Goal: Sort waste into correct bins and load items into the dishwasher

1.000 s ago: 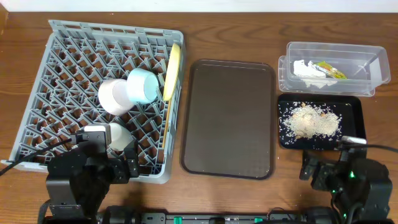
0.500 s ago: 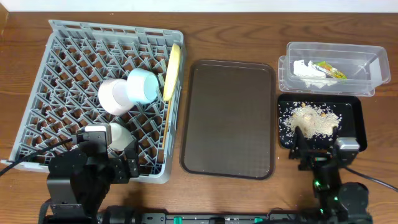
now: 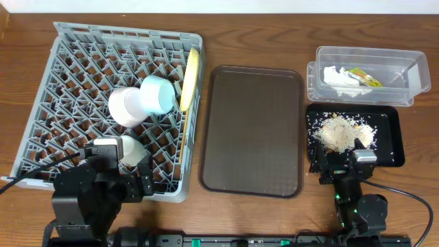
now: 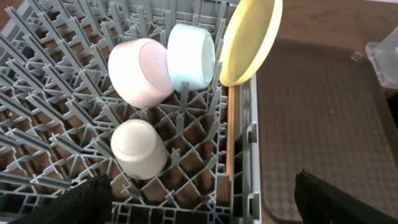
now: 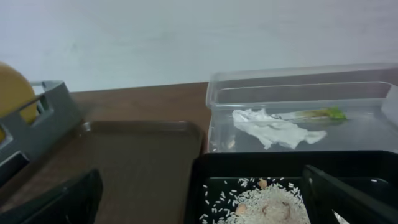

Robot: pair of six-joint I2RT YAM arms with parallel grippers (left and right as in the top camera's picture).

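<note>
Plainly, our left gripper [image 4: 199, 190] gapes over the rack [image 4: 250, 155]; our right gripper [image 5: 199, 186] gapes too. Rice [image 5: 267, 208] lies in the black tray [image 5: 249, 165].

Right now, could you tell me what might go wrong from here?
The open right pincer hangs at the black tray's near edge, so a nudge could spill the rice scraps. The yellow-green plate stands on edge at the dish rack's right rim, and a bump there might tip it out.

Left hand [image 4: 205, 208], right hand [image 5: 202, 208]: both open
</note>
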